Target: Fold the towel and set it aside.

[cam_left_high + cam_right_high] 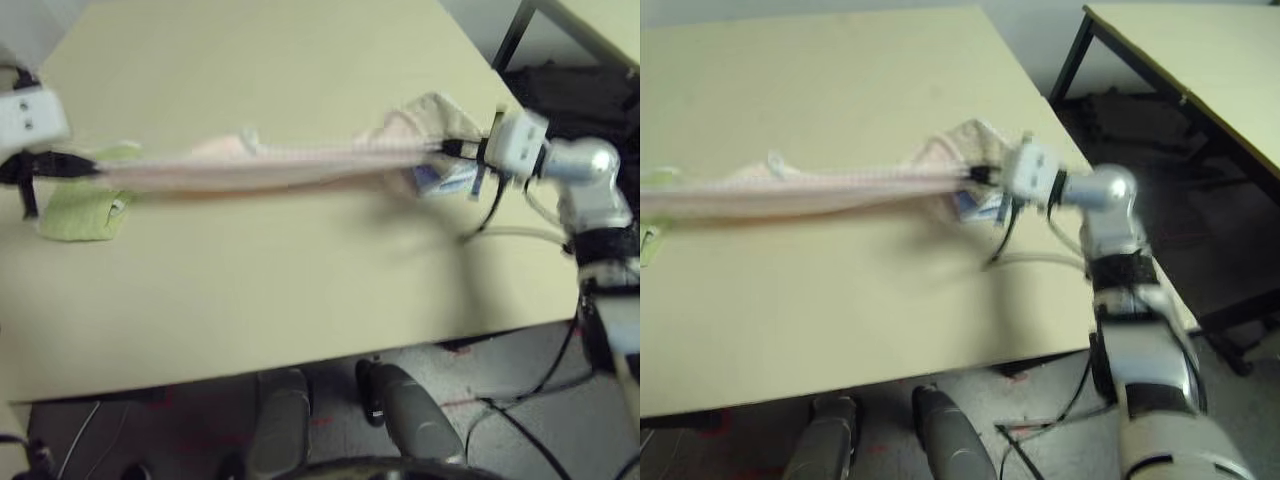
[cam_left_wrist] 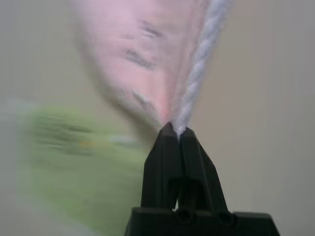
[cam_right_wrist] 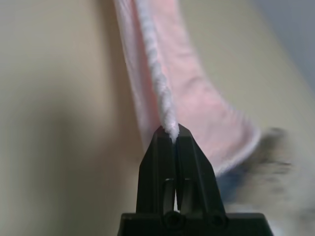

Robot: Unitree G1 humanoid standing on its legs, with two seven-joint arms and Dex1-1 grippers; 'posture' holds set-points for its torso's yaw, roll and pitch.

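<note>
In the left eye view the pale pink towel (image 1: 260, 165) was stretched taut in a long band above the cream table (image 1: 300, 290), held at each end; the left gripper (image 1: 88, 168) was pinched shut on its left end and the right gripper (image 1: 448, 150) on its right; a small light-green folded towel (image 1: 80, 212) lay on the table under the left end, and tan and blue folded cloths (image 1: 440, 150) lay behind and below the right end.

In the left wrist view the two black fingers (image 2: 167, 157) were pressed together on the towel's white stitched edging (image 2: 199, 69), pink terry hanging beside it.

In the right wrist view the fingers (image 3: 158, 162) were likewise clamped tight on the white edging (image 3: 155, 69).
</note>
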